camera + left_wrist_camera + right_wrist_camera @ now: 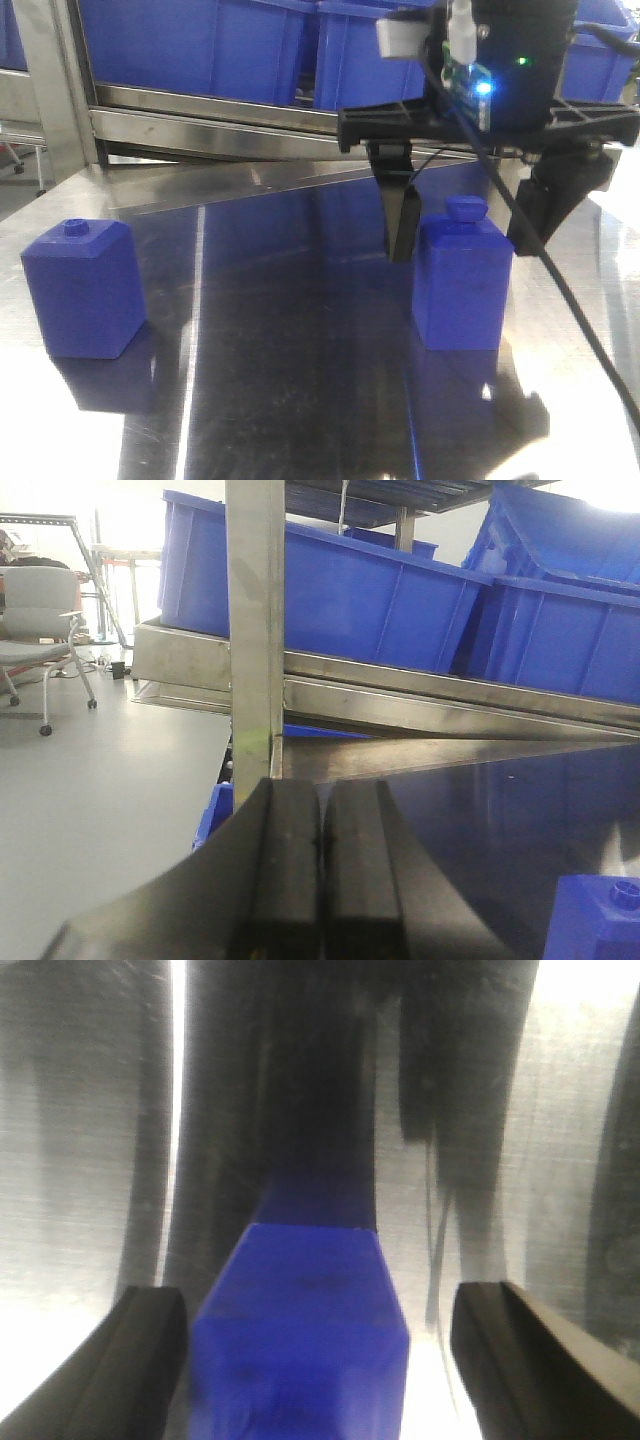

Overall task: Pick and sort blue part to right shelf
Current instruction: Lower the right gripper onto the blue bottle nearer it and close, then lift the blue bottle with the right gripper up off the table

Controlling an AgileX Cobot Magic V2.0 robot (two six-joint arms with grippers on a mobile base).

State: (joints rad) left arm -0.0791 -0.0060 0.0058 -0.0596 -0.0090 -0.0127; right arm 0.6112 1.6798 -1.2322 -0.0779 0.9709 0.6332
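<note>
Blue part [463, 280] stands upright on the table [300, 400], between the right jaws, which are spread wide and grip nothing. In the right wrist view it is not centred: it sits just beside one finger [135, 1360], and a clear gap separates it from the other [530, 1360].

My main worry is that closing from here would have the near finger meet the part first and shove it across the polished steel. It could then twist or tip before the far finger arrives.

From the front view, the fingertips seem to reach only the upper body, just below the sloped shoulders and the round cap [465, 208]. A pinch that high could ride up the slopes and squeeze the part out downward. Going lower between the jaws looks safer.

A dark cable [565, 300] hangs on the outer side of the right jaws, close to the part. It might drag on the part or snag during the lift.

The right shelf [200, 128] lies beyond the jaws, its steel front rail low under the blue bins [190, 45]. A carry kept too low could knock the part against that rail.

The squatter blue block [85, 290] is well apart from the right jaws and unlikely to interfere. The left jaws are pressed shut, pads [290, 880] touching, with nothing between them.
</note>
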